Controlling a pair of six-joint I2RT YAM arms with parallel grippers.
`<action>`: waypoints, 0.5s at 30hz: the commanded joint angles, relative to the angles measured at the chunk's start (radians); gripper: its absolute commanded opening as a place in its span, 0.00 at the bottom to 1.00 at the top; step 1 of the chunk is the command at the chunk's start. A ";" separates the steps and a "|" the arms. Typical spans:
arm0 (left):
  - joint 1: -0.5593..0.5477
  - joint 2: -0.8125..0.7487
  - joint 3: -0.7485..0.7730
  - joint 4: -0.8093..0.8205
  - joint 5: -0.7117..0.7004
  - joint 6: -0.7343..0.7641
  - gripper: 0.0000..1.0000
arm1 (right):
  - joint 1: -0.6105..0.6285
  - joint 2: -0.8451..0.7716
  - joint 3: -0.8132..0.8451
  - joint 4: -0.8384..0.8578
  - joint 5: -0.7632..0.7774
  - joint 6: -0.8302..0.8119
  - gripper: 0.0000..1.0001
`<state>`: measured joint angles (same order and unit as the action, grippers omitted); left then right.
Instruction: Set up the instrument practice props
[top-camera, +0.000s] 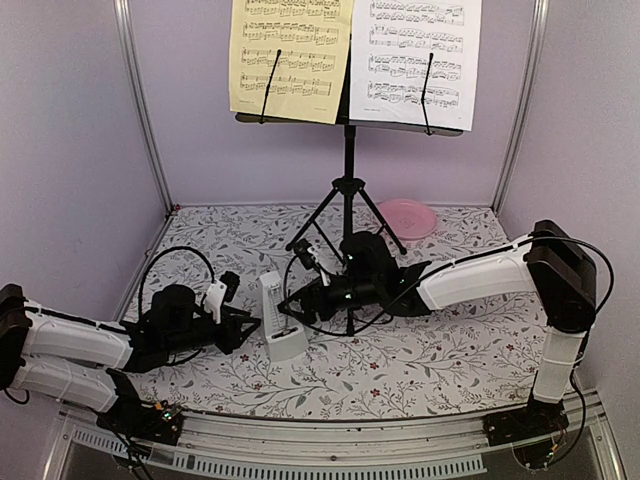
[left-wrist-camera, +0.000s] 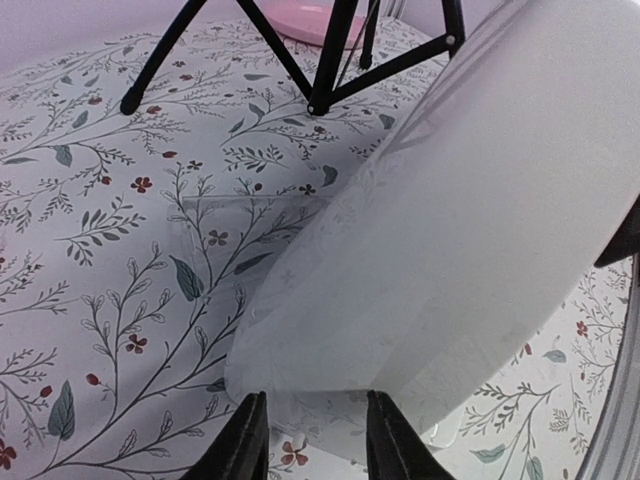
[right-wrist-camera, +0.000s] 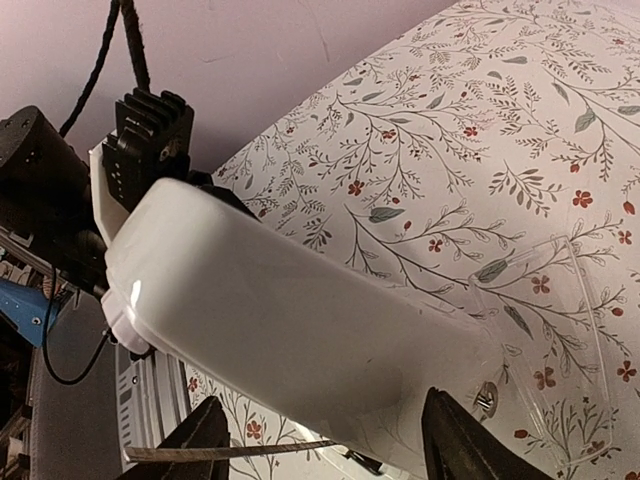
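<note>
The black music stand (top-camera: 348, 180) is upright at the back on its tripod, with the yellowish page (top-camera: 288, 55) and the white page (top-camera: 420, 55) on its desk. The pale-grey metronome (top-camera: 278, 315) stands on the floral cloth between both grippers. My left gripper (top-camera: 250, 325) is at its left side. In the left wrist view the jaws (left-wrist-camera: 310, 440) are slightly apart, tips at the metronome's (left-wrist-camera: 450, 230) lower edge. My right gripper (top-camera: 298, 300) is at its right side. In the right wrist view it (right-wrist-camera: 325, 440) is wide open with the metronome (right-wrist-camera: 300, 320) just ahead.
A pink round plate (top-camera: 408, 217) lies at the back right behind the stand's legs (left-wrist-camera: 320, 90). A clear plastic piece (right-wrist-camera: 550, 340) shows at the metronome's base. A thin metal rod (right-wrist-camera: 230, 453) crosses near the right gripper's fingers. Walls close the back and sides.
</note>
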<state>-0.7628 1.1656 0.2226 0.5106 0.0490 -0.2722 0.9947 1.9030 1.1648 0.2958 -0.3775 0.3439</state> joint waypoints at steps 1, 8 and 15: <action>0.007 0.012 0.014 0.026 0.008 0.005 0.35 | 0.005 -0.033 0.004 0.015 -0.007 0.008 0.70; 0.007 0.015 0.013 0.029 0.013 -0.012 0.36 | 0.016 -0.024 0.027 0.016 0.027 0.030 0.84; 0.008 0.027 0.012 0.041 0.018 -0.013 0.36 | 0.019 -0.032 0.032 0.008 0.065 0.041 0.91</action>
<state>-0.7628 1.1778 0.2226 0.5163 0.0513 -0.2813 1.0073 1.9022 1.1694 0.2970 -0.3481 0.3740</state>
